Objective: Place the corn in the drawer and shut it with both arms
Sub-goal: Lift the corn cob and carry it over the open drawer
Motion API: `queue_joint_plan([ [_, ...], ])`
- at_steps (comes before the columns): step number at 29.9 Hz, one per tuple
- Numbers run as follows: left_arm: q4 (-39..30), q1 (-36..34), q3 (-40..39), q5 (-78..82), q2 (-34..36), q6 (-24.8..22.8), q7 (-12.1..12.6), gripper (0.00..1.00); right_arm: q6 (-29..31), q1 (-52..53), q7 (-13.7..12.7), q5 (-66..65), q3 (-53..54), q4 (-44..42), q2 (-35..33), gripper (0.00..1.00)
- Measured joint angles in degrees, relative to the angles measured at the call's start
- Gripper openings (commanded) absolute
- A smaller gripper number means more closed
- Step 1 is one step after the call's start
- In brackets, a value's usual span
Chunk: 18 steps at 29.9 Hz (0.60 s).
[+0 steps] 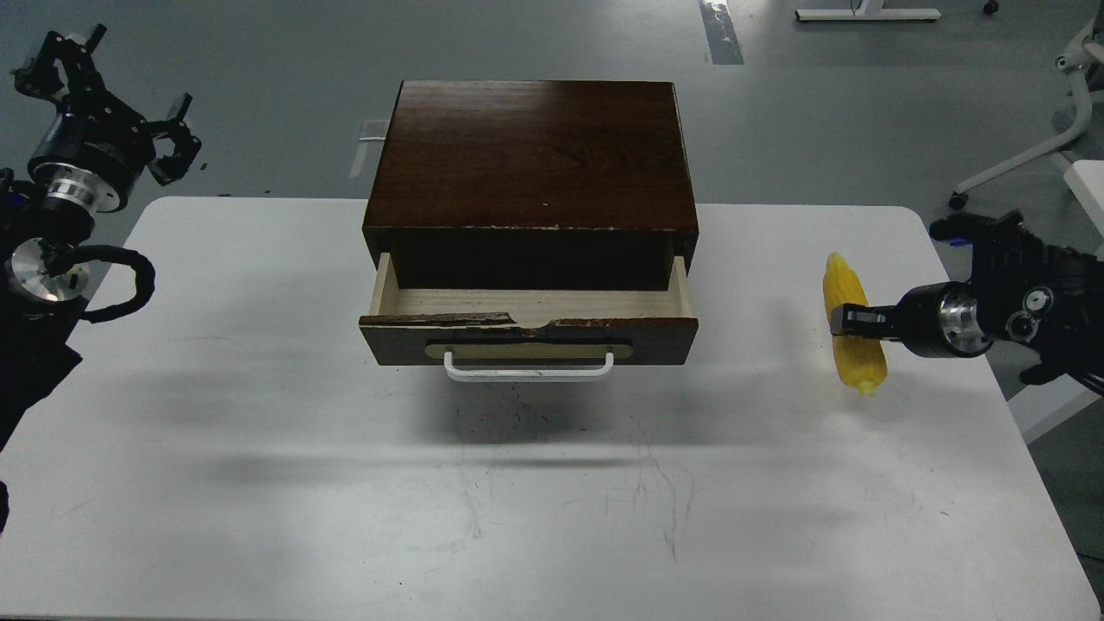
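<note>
The yellow corn [850, 323] hangs in my right gripper [849, 321], lifted off the white table [259, 431] at its right side. The gripper is shut on the cob's middle. The drawer [530, 328] stands pulled open from the dark brown box [533, 155] at the table's centre back. Its pale wood inside looks empty and its white handle [529, 369] faces me. My left gripper [112, 95] is open and empty, held high beyond the table's far left corner.
Grey floor lies behind the table. White chair or stand legs [1035, 147] are at the far right. A white object [1088, 185] sits past the table's right edge, behind my right arm.
</note>
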Motion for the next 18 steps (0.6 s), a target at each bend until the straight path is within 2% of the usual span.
queue_joint_plan([
  [6, 0.0, 0.1, 0.7, 0.2, 0.6, 0.0, 0.3, 0.98, -0.1, 13.9, 2.2, -3.8, 0.1, 6.7, -4.4, 0.00],
  [11, 0.0, 0.1, 0.8, 0.2, 0.3, 0.0, 0.3, 0.98, -0.1, 25.0, 4.2, -12.5, 0.5, 10.2, -3.9, 0.00],
  [18, 0.0, 0.0, 0.8, 0.3, 0.4, 0.0, 0.6, 0.98, -0.1, 31.4, 6.2, -18.4, 0.4, 13.2, 6.6, 0.00],
])
